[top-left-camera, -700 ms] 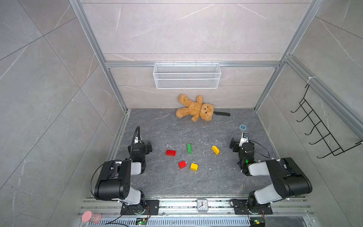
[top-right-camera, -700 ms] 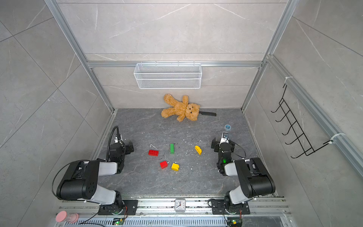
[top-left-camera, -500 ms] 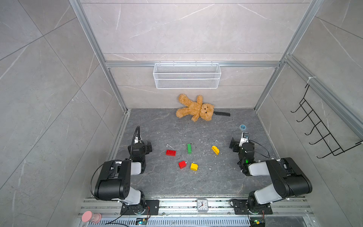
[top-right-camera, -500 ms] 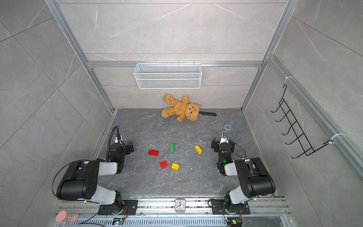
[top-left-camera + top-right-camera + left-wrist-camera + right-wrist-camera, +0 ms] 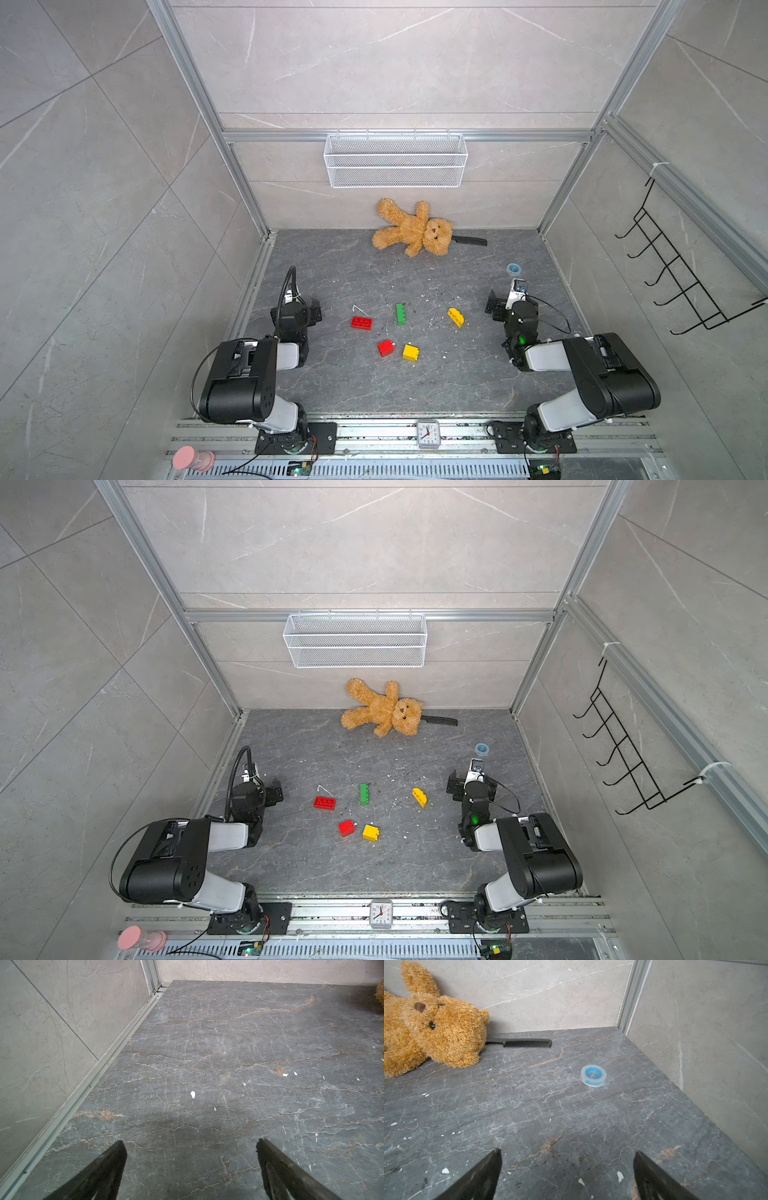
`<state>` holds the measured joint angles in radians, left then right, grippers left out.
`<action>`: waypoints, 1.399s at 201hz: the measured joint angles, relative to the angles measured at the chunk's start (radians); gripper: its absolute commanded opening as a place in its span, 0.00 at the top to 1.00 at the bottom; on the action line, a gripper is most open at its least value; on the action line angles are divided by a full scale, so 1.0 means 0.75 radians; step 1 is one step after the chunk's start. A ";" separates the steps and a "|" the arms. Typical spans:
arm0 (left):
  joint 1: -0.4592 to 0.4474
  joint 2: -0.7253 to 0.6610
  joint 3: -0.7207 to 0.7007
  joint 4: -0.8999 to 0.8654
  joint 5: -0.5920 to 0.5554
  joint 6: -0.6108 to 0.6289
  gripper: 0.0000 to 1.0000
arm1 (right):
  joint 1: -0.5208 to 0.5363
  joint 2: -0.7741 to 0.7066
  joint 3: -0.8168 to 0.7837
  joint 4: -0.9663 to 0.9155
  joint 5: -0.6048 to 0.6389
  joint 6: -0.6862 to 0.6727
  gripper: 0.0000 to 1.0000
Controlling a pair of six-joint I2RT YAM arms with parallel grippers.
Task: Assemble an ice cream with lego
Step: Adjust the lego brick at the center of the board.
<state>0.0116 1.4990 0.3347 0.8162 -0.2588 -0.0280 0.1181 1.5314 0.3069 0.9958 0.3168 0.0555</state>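
The lego lies as several separate bricks in mid-floor, seen in both top views: a long red brick (image 5: 361,323), a long green brick (image 5: 401,313), a yellow rounded brick (image 5: 456,317), a small red brick (image 5: 386,348) and a square yellow brick (image 5: 410,353) side by side. No ice cream shows in any view. My left gripper (image 5: 315,311) rests low at the left of the bricks, open and empty (image 5: 190,1145). My right gripper (image 5: 495,305) sits at their right, open and empty (image 5: 568,1153). Neither wrist view shows a brick.
A teddy bear (image 5: 411,232) lies on a black comb (image 5: 471,240) at the back wall. A blue tape roll (image 5: 593,1075) sits just beyond my right gripper. A wire basket (image 5: 395,160) hangs on the back wall, a hook rack (image 5: 685,282) on the right wall. White crumbs dot the floor.
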 measured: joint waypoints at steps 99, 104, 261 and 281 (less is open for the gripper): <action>0.000 0.000 0.000 0.000 0.000 0.000 0.01 | -0.012 0.000 0.001 -0.006 -0.019 0.000 0.00; 0.000 0.000 0.000 0.000 0.000 0.000 0.01 | -0.011 -0.001 0.001 -0.009 -0.018 0.001 0.00; -0.110 -0.885 0.572 -1.493 0.432 -0.560 0.01 | 0.823 -0.444 0.582 -1.347 -0.680 0.180 0.13; -0.114 -0.902 0.526 -1.608 0.538 -0.607 0.01 | 0.949 -0.430 0.463 -1.393 -0.700 0.127 0.15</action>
<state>-0.0742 0.8227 0.7292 -0.3897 0.1444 -0.4831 0.8295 1.2087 0.6540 -0.0490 -0.2085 0.1505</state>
